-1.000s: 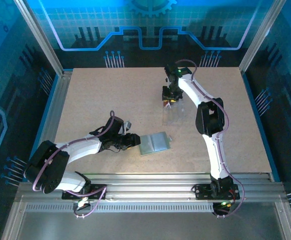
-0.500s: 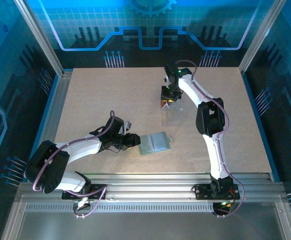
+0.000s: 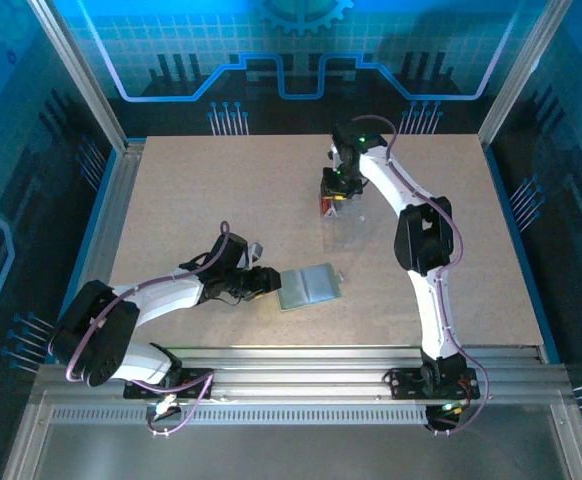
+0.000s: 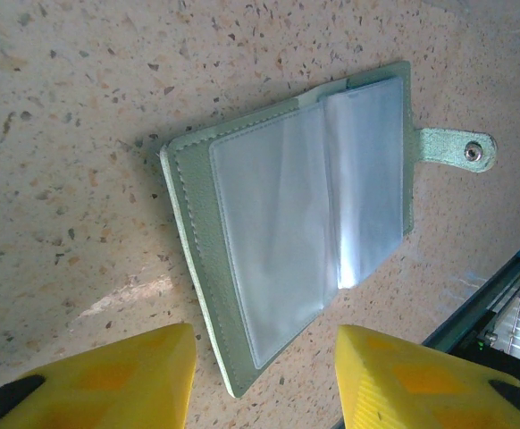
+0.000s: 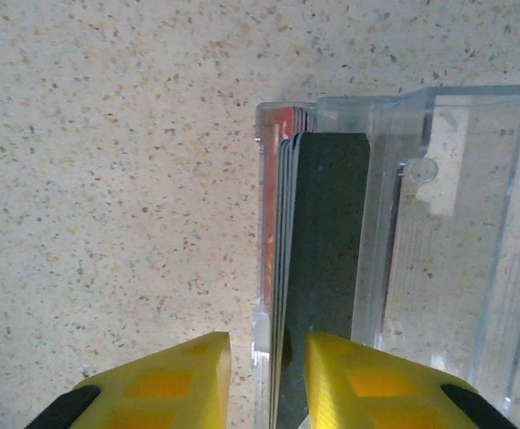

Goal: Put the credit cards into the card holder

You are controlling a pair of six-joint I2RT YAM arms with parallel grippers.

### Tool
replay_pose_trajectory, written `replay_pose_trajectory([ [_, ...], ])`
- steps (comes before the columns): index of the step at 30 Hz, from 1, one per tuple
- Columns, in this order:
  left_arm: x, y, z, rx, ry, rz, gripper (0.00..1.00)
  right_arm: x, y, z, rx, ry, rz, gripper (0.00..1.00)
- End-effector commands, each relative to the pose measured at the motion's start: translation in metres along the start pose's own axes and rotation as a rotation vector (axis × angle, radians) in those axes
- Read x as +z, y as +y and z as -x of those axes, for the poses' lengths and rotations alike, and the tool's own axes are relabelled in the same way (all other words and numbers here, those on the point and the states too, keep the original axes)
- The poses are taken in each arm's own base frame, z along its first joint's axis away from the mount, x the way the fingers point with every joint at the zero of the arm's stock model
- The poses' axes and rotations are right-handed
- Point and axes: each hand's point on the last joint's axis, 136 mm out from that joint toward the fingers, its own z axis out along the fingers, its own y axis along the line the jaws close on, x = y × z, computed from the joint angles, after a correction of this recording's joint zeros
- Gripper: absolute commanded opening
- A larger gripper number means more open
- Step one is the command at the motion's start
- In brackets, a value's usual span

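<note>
Credit cards (image 5: 327, 268) sit stacked together right btwn the right jaws, black one facing out, a red one (image 5: 267, 223) at the stack's outer side against the case wall. Those jaws are pulled in narrow, yellow fingertips (image 5: 157, 384) either side of the stack's near end. One tip overlaps the black card and the other has a sliver of gap beside it, so I can't tell if they actually pinch the cards. The stack sits in the end compartment of a clear plastic case (image 5: 457, 223), which lies on the speckled counter (image 5: 108, 179). From overhead the right arm (image 3: 411, 235) reaches to the far middle of the counter, wrist pointing down over the case, w/ a bit of red showing under it.

Left jaws are approx half open and hold nothing, tips set apart low over the counter. Card holder (image 4: 287, 232) lies flat just ahead of them, its near corner reaching in btwn the tips, apart from both as far as I can see. It's opened out: pale green cover underneath, clear sleeve pages on top, closure strap w/ a snap stud (image 4: 457, 147) sticking out the far side. Overhead, the holder is near the middle of the counter's front part, just beside the left jaws and well apart from the cards, but close to the case. Left arm (image 3: 161, 300) stretches low from the near-left corner.
</note>
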Motion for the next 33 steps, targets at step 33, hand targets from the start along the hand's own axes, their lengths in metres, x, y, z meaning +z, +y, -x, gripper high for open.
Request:
replay_pose_trajectory([
  [33, -0.020, -0.050, 0.047, 0.028, -0.085, -0.077, 0.36, 0.025, 0.003, -0.004, -0.056, 0.056, -0.029, 0.38],
])
